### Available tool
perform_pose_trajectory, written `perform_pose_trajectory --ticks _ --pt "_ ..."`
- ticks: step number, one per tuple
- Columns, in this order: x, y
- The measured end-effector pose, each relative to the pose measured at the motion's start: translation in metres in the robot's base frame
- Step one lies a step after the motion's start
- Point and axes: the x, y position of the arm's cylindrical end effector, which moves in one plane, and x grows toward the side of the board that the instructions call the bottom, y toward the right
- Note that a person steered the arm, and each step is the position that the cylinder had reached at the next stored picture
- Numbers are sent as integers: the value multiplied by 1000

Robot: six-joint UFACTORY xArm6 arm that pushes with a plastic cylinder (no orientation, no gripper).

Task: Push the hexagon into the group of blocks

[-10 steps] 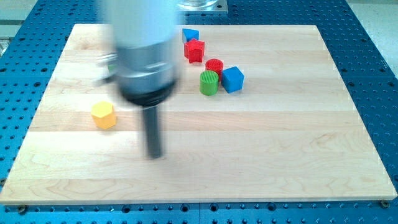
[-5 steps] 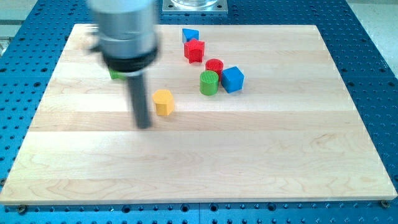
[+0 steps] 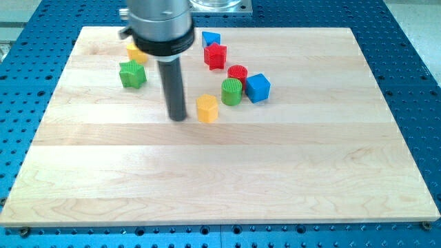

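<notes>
With no gripper to open or close, my tip sits just left of the yellow hexagon, itself seemingly just short of the green cylinder, so an off-centre shove could slide it below the group.

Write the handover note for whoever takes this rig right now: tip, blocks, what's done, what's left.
Tip: my tip is on the board just to the view's left of the yellow hexagon, with a small gap showing.
Blocks: the hexagon sits close to the green cylinder, not clearly touching. Behind that are the red cylinder, blue cube, red star and a small blue block.
Done: the hexagon is nearly at the group.
Left: probably one short push toward the view's right and slightly up.
</notes>
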Motion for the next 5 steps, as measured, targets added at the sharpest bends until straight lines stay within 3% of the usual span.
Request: perform_pose_trajectory --ticks 1,2,3,4,5 --pt "-1 45" --pt "-1 54" --pt "35 28" --pt "34 89" --pt "12 91"
